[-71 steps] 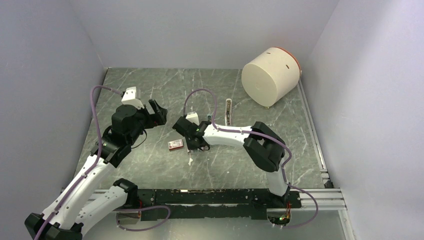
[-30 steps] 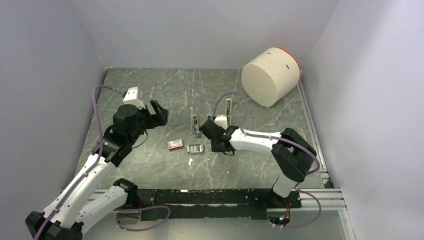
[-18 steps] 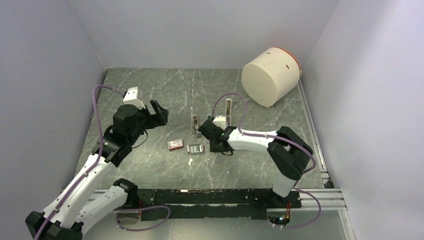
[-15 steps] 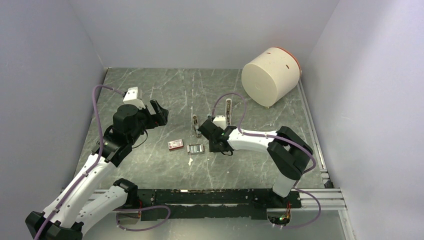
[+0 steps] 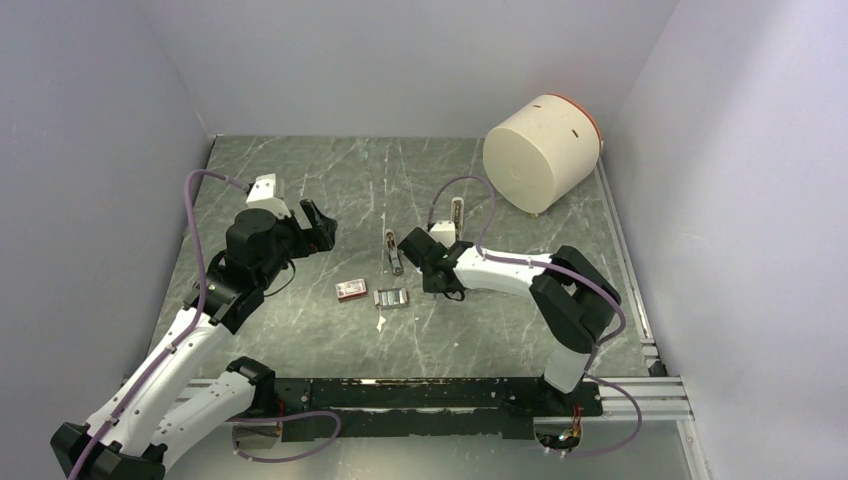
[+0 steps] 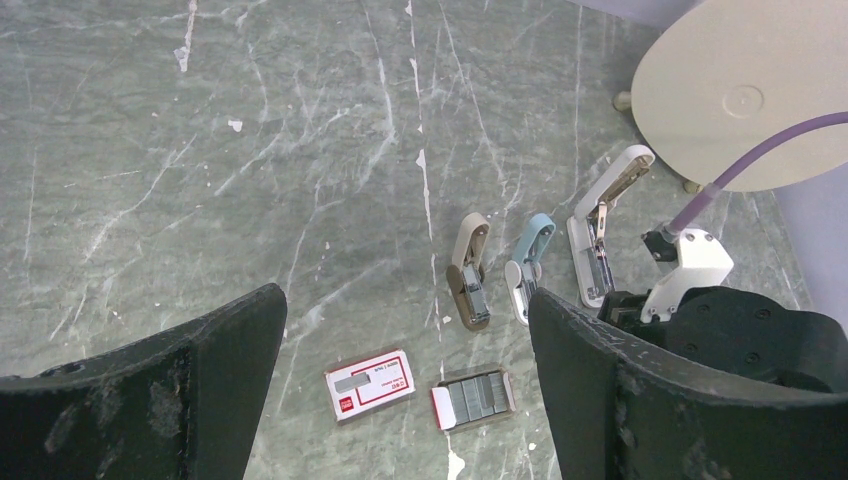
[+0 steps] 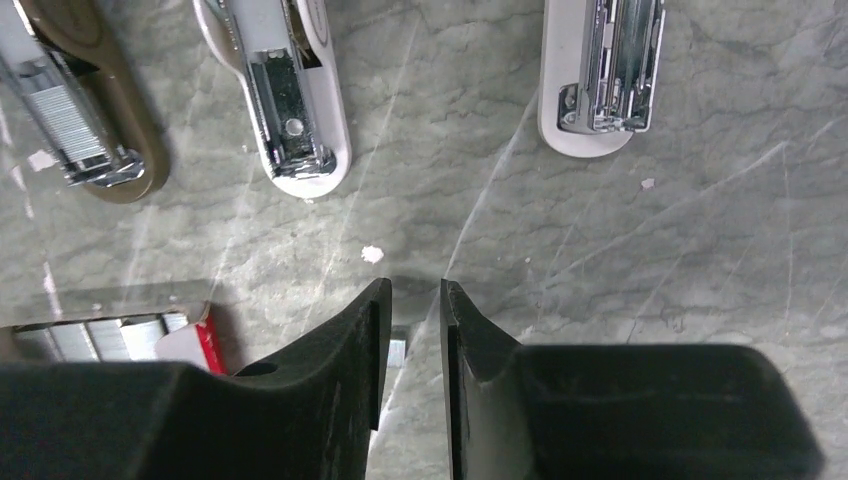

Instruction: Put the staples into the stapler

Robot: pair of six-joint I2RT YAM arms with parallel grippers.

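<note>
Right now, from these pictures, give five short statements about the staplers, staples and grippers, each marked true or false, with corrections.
1. A tan stapler, a blue-and-white stapler and a white stapler lie opened, side by side, on the grey marble table. True.
2. The silvery-grey block of staples with a red end sits inside the tan stapler. False: it lies on the table beside the small red-and-white box.
3. The left gripper is wide open. True.
4. The big cream cylinder sits beside the left arm. False: it is at the table's far right corner.
5. The right gripper is wide open. False: its fingers are almost together, with a small silvery piece in the gap.
</note>
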